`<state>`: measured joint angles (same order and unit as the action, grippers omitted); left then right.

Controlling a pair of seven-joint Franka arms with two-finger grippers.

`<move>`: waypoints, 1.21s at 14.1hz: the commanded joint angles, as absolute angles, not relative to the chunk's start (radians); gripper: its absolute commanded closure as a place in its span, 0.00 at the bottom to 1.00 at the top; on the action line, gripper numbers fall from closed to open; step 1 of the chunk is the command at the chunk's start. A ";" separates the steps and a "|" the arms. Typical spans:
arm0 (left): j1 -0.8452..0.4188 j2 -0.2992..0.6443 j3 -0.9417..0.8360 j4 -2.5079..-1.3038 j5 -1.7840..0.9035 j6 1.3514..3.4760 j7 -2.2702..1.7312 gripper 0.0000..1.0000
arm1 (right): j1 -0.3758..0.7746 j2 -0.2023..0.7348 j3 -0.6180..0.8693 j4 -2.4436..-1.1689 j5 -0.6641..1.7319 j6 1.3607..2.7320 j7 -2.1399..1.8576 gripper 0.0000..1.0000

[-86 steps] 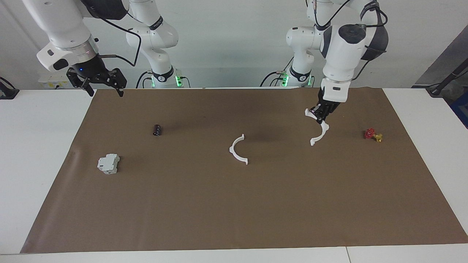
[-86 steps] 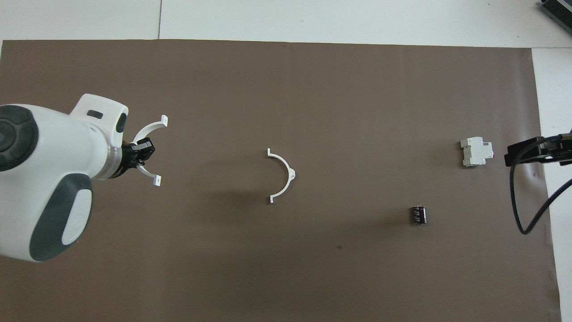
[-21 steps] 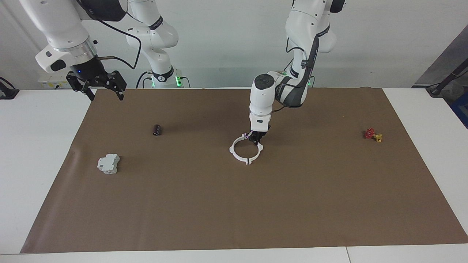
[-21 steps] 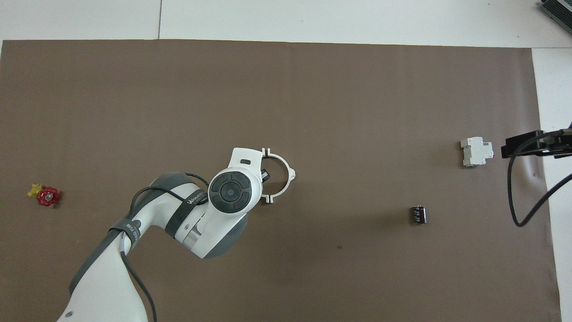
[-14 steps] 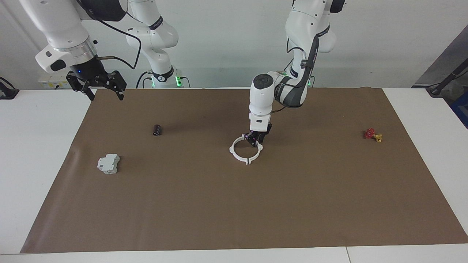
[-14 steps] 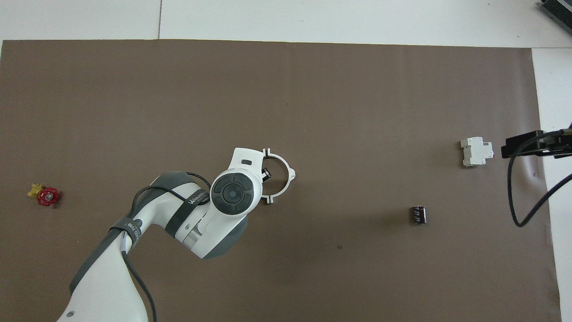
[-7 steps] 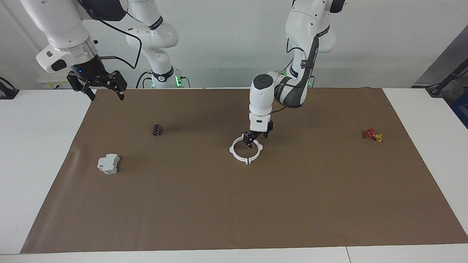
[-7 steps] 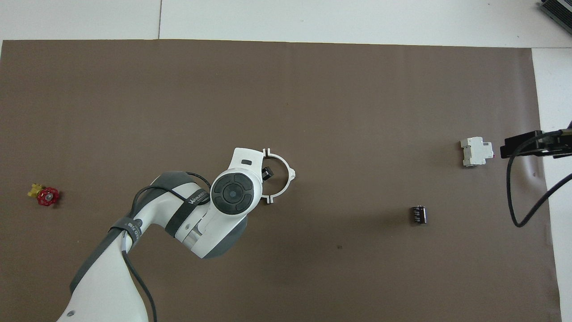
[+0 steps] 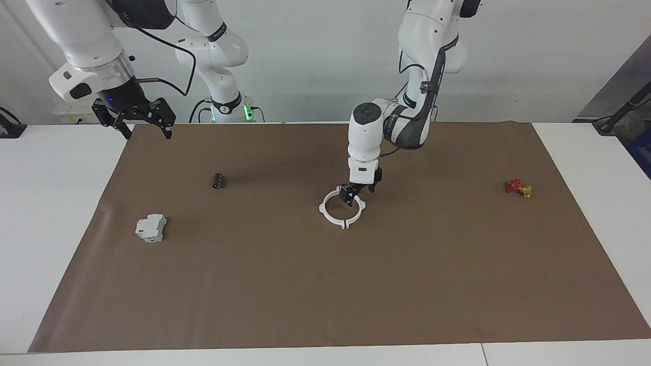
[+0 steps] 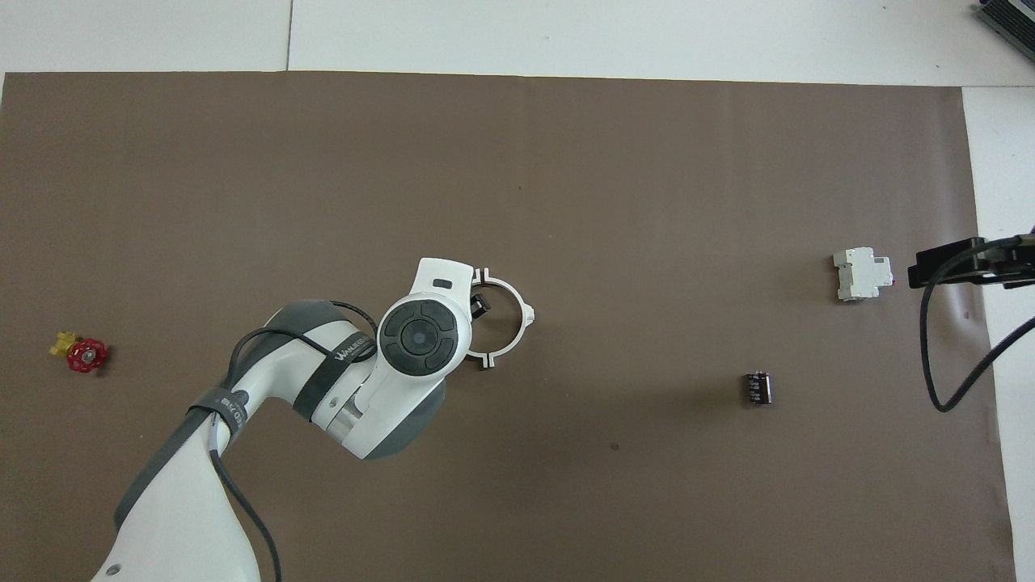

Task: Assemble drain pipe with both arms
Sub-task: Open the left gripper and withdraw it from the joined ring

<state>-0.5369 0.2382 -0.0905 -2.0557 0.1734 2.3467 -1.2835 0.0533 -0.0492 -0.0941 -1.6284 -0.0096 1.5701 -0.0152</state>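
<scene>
The two thin white plastic half-rings (image 9: pixel 342 208) lie joined as one ring on the brown-papered worktop (image 9: pixel 325 284), mid-mat. The left arm's black two-finger tool (image 9: pixel 360 191) hangs just over its robot-side rim, fingers spread, gripping nothing. The right tool (image 9: pixel 135 117) waits released, raised over the mat's corner.

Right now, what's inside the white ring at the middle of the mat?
Inside the ring shows bare brown mat; the open left end effector hangs over the rim nearest the robots. In the overhead view the arm's wrist covers that part of the ring.
</scene>
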 commanded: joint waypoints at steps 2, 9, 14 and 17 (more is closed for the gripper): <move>-0.445 0.105 -0.089 -1.964 0.180 2.082 -1.081 0.00 | 0.044 -0.067 -0.092 -1.641 -0.008 1.562 -0.021 0.00; -0.134 -0.050 -0.081 -1.861 0.057 1.801 -0.464 0.00 | 0.055 -0.060 -0.083 -1.611 -0.006 1.493 0.085 0.00; 0.104 -0.097 -0.078 -1.852 0.031 1.721 -0.076 0.00 | 0.057 -0.060 -0.080 -1.612 -0.005 1.489 0.095 0.00; 0.100 -0.115 -0.081 -1.861 0.031 1.732 -0.075 0.00 | 0.057 -0.063 -0.080 -1.617 -0.006 1.489 0.095 0.00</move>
<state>0.1103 -0.0942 -0.0643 -1.8521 0.0476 1.7474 -0.0798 0.0600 -0.0526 -0.0836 -1.6175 -0.0101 1.5088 0.0805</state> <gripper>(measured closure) 0.000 0.000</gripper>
